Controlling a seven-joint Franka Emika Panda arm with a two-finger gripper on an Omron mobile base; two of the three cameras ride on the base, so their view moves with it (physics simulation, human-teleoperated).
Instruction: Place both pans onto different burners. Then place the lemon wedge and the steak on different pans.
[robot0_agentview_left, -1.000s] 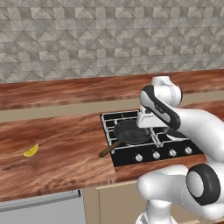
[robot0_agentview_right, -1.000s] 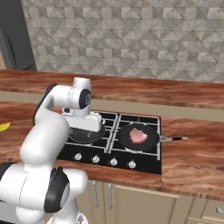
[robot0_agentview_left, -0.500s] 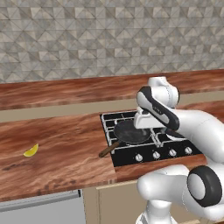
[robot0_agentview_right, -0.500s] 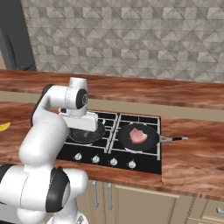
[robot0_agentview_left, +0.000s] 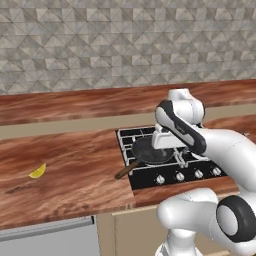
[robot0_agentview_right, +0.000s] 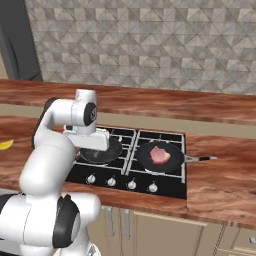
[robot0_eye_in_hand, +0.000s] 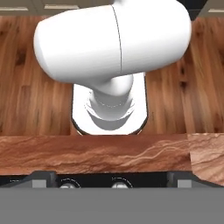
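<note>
Right now the gripper (robot0_agentview_right: 91, 145) hangs over the front left burner of the cooktop (robot0_agentview_right: 160, 183), just above the empty pan (robot0_agentview_right: 101, 152) that sits there. Its fingers are hidden behind the white hand block in both base views, and the hand view looks down past the cooktop's front edge at the wooden floor, so the tips are hard to make out. As far as can be judged the jaws stand wide apart, and nothing is between them; whether a finger touches the pan's rim cannot be told.

From the left base view the same pan (robot0_agentview_left: 150, 151) shows its brown handle (robot0_agentview_left: 126, 171) pointing out over the left edge of the cooktop (robot0_agentview_left: 150, 181) toward the wooden counter (robot0_agentview_left: 70, 165).

On the front right burner rests the second pan (robot0_agentview_right: 161, 156), its thin handle (robot0_agentview_right: 200, 159) pointing right over the counter. The steak (robot0_agentview_right: 159, 154) lies in the middle of this pan.

The lemon wedge (robot0_agentview_left: 38, 171) lies on the counter well to the left of the cooktop, apart from both pans. In the right base view it (robot0_agentview_right: 5, 145) shows at the left edge.
</note>
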